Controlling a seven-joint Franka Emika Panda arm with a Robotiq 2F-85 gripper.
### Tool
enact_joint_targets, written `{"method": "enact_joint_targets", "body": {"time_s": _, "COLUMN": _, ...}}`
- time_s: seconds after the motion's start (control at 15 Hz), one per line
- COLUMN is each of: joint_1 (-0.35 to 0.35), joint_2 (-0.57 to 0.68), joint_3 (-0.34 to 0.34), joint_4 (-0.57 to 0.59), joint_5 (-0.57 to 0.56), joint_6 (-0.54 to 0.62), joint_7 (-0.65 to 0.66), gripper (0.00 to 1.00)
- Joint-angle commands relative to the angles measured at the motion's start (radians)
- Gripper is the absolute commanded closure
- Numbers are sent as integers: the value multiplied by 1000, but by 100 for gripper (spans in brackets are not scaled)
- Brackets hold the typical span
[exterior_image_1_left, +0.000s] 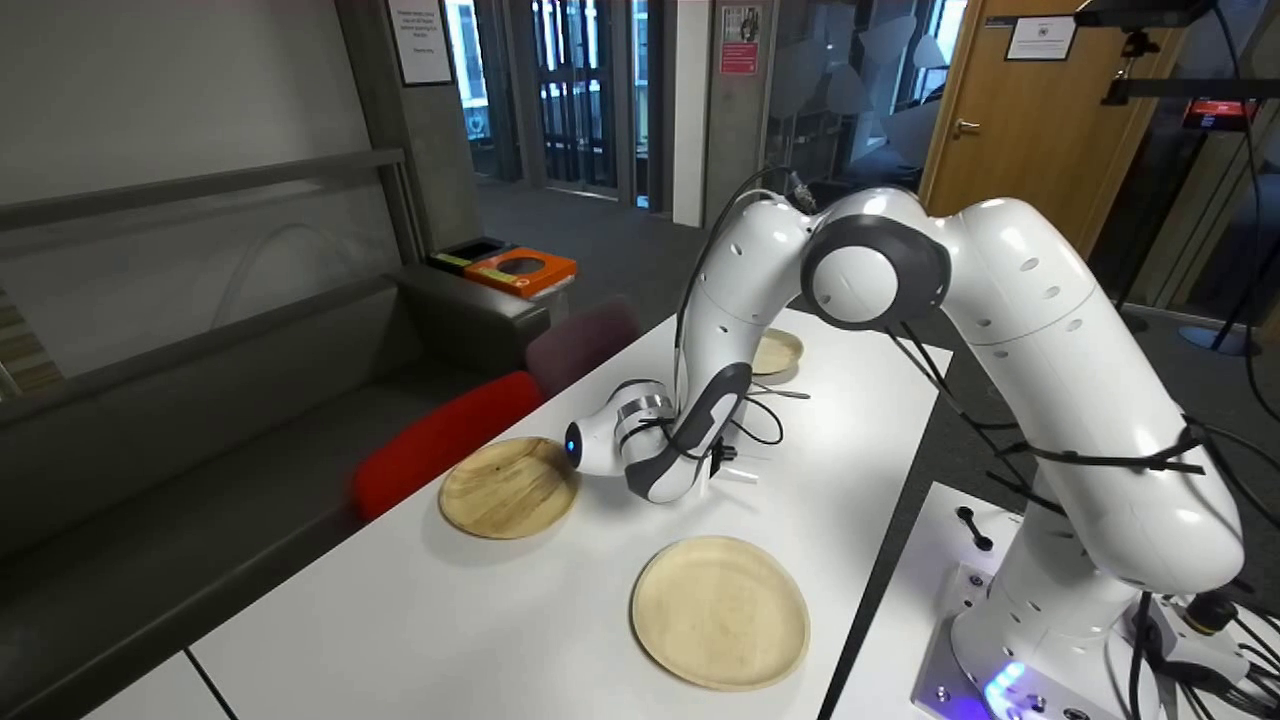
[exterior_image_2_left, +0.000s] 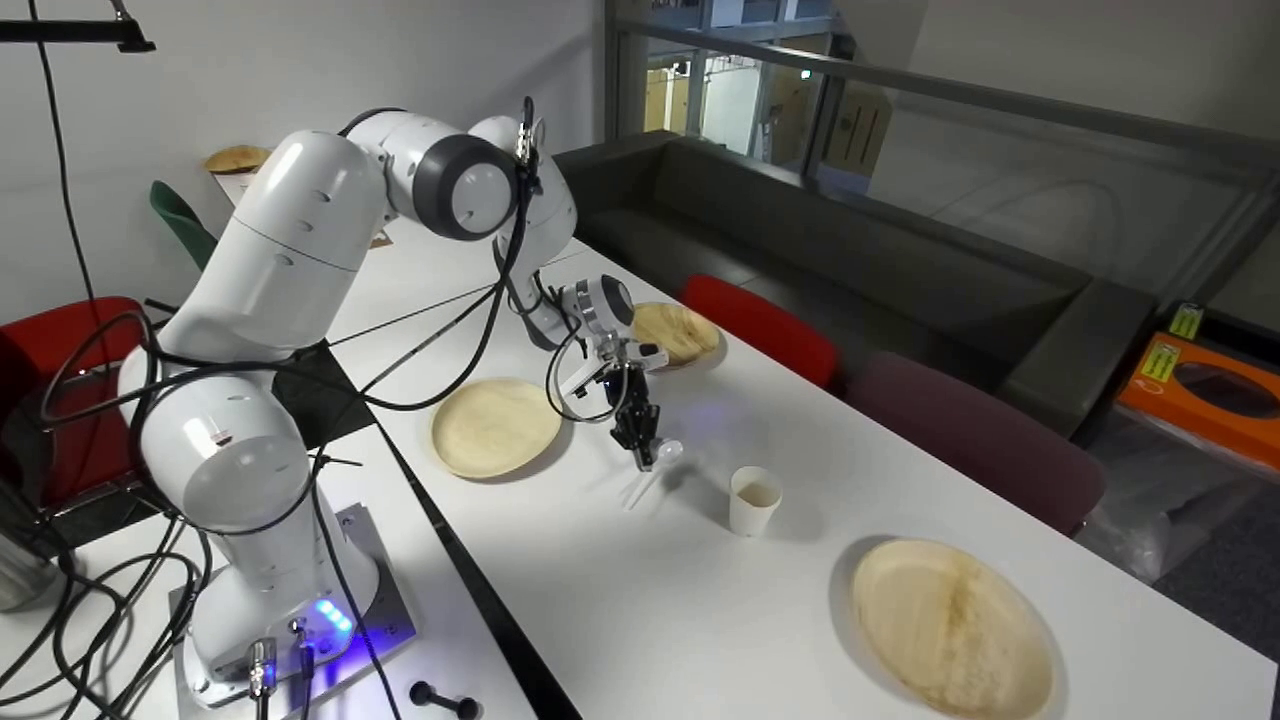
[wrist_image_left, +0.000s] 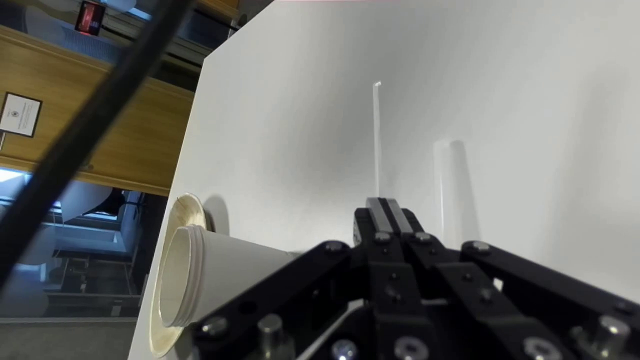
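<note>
Pointing more sideways than down, low over a white table, the black gripper has its fingers drawn together, with barely a line between them. Right at the fingertips is a clear, spoon-like utensil. In the wrist view its slim handle runs out from behind the tips; in an exterior view its round end shows just beside them, on the side of the dark couch, while the handle extends the opposite way. Whether the fingers pinch the handle or only sit over it cannot be told. A broader pale strip appears beside the handle in the wrist view; it is unclear whether this is a second piece or a reflection. An upright paper cup stands near the gripper. Farther off on the table are a wooden plate, a pale plate and a brown-streaked plate.
</note>
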Motion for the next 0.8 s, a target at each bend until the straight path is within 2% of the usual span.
{"method": "enact_joint_targets", "body": {"time_s": 0.0, "joint_1": 24, "joint_2": 12, "joint_3": -17, "joint_4": 38, "joint_5": -8, "joint_6": -45, "joint_7": -16, "gripper": 100}}
{"method": "enact_joint_targets", "body": {"time_s": 0.73, "joint_1": 32, "joint_2": 11, "joint_3": -11, "joint_4": 35, "joint_5": -47, "joint_6": -46, "joint_7": -120, "gripper": 100}}
